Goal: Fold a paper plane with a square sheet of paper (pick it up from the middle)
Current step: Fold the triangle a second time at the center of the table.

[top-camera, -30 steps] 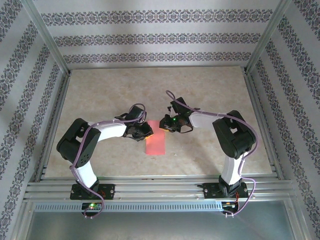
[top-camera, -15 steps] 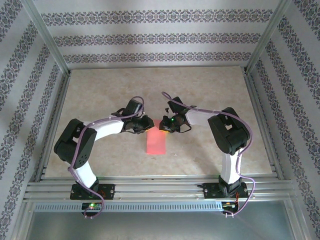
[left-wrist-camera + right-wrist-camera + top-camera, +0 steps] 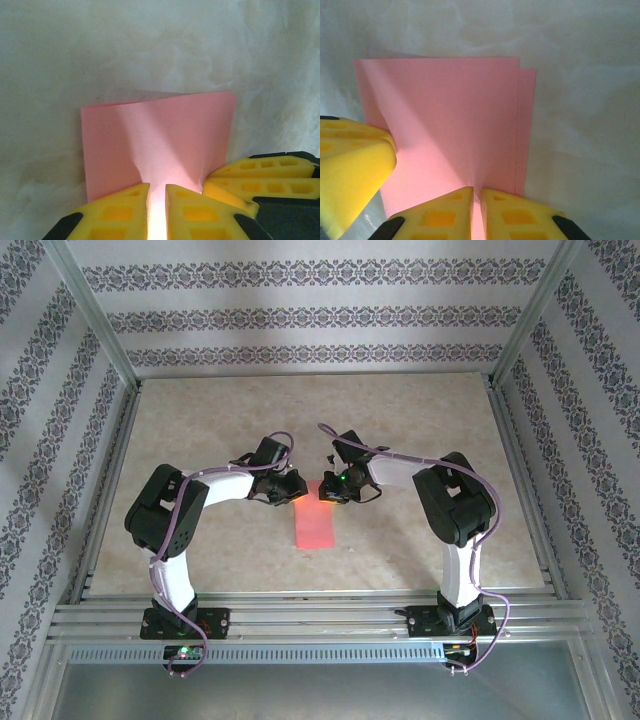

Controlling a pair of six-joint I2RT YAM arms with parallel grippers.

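Marble-look table [image 3: 200,440] first. On it we see the pink sheet [image 3: 313,530], folded to a double-layer rectangle (edges slightly offset in the right wrist view). Its long axis runs from the grippers back twd the arm bases. L gripper [image 3: 299,493] & R gripper [image 3: 323,492] sit side by side at its far end, approx. equally near. Each has jaws narrow, pinching that edge, w/ paper stretching straight ahead of the fingers.

Your left arm [image 3: 215,487] and right arm [image 3: 455,505] have white links and black joints, with a purple cable [image 3: 158,565] looped along each. The fingers [image 3: 117,212] are yellow with square pockets and black mounts behind them. A green light [image 3: 341,479] glows behind the right jaws.
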